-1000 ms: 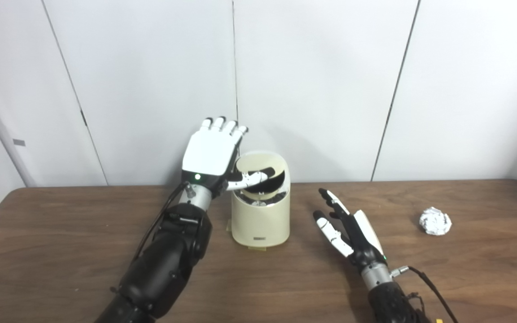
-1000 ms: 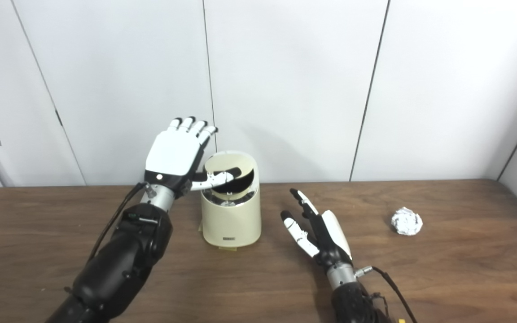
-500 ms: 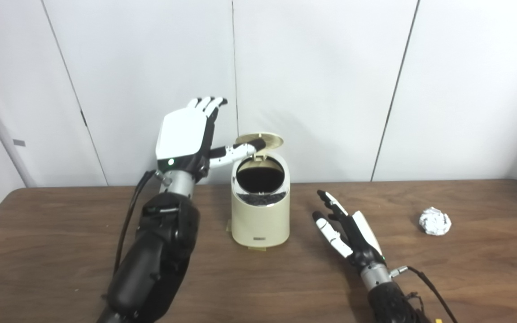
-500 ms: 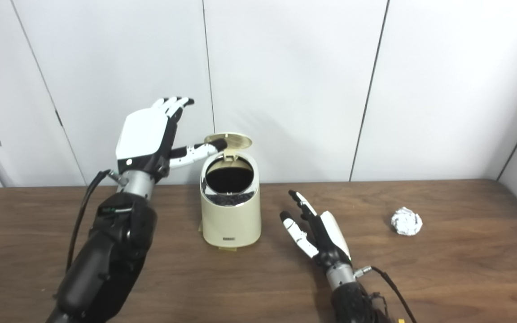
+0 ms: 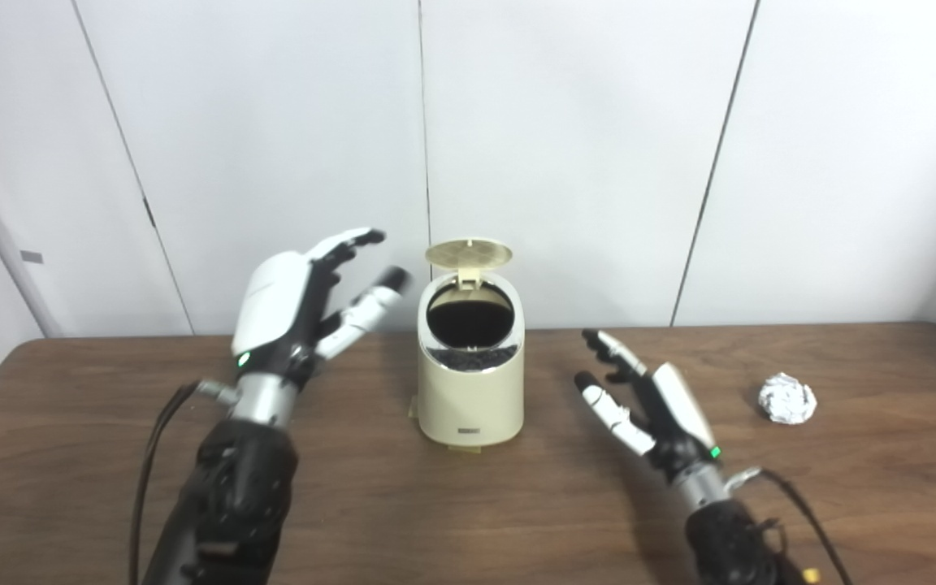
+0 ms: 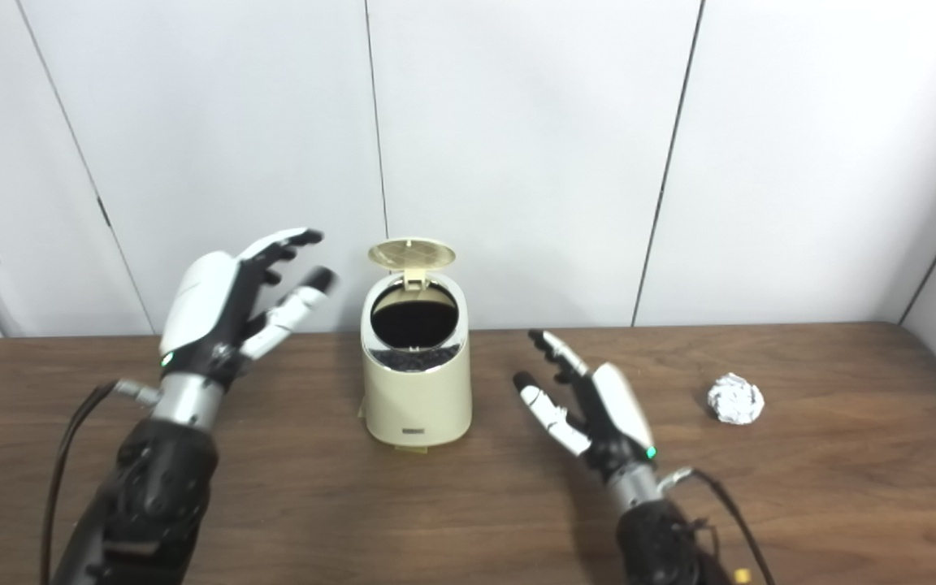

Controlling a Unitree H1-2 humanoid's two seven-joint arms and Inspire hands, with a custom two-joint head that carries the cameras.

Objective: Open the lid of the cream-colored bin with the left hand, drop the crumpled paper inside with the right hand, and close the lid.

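- Left eye view: my left hand is raised off the table, left of the cream-colored bin, clear of it. Palm faces the bin, fingers spread and extended, thumb pointing toward the rim. Holding nothing.
- Lid is flipped up, standing at the back of the bin's top; opening is dark inside.
- My right hand sits low, right of the bin, not touching it. Fingers splayed, pointing up and left, empty.
- Crumpled paper lies on the table, well right of my right hand, untouched.
- Right eye view: same layout. Left hand beside the bin with a gap, forearm rising from bottom left, fingers apart.
- Right hand between the bin and the paper, wrist angled up from bottom edge, fingers spread, nothing in it.
- Lid upright and open.
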